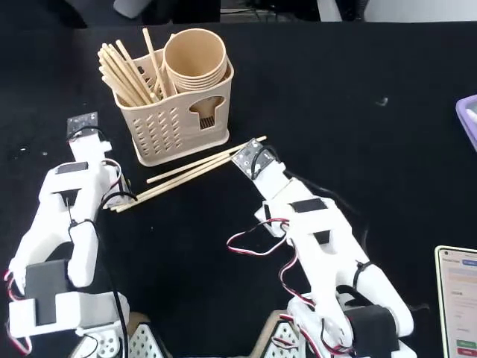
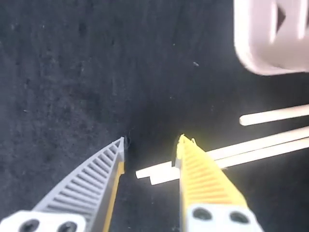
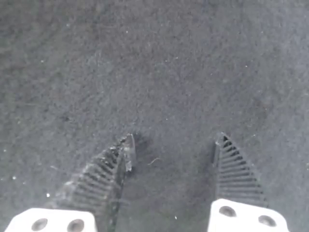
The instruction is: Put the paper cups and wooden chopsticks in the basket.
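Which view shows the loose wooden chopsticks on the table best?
The high view: the loose chopsticks lie at full length beside the basket. The left wrist view catches their ends at the open left tool. The right wrist view faces black table.

Left wrist view: basket (image 2: 270,34) blurred, cut off at the frame corner. Loose chopsticks (image 2: 260,145) run off the edge, partly behind the yellow finger (image 2: 200,179) of the left hand (image 2: 152,145). High view: cups (image 1: 195,60) half sunk in the basket; purple item (image 1: 468,119) cropped, unidentifiable.
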Controlling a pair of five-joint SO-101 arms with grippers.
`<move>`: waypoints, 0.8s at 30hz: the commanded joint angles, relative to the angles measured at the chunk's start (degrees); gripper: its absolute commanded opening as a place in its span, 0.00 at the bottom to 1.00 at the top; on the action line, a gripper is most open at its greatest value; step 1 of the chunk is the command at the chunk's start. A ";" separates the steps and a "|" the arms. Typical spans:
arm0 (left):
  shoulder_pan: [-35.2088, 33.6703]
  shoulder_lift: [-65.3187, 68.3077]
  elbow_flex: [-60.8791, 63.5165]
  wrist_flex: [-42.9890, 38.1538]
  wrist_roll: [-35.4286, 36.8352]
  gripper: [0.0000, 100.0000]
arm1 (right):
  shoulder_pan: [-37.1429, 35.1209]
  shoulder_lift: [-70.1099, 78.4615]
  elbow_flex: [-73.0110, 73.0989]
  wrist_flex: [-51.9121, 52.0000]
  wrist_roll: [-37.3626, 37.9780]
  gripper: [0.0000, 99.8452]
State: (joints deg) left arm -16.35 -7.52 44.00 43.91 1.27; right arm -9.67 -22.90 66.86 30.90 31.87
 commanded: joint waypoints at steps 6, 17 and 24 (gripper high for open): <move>2.59 -5.54 1.71 9.23 -7.03 0.18 | 0.62 -1.98 -0.13 -1.23 -0.62 0.27; 1.98 -31.56 14.29 9.76 -18.46 0.18 | 0.62 -1.98 -0.22 -1.23 -0.62 0.27; 10.07 -34.90 14.46 13.98 -25.67 0.19 | 0.62 -1.89 -0.22 -1.23 -0.62 0.27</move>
State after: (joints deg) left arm -12.66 -42.51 58.95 55.69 -19.38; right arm -9.67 -22.90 66.86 30.90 31.87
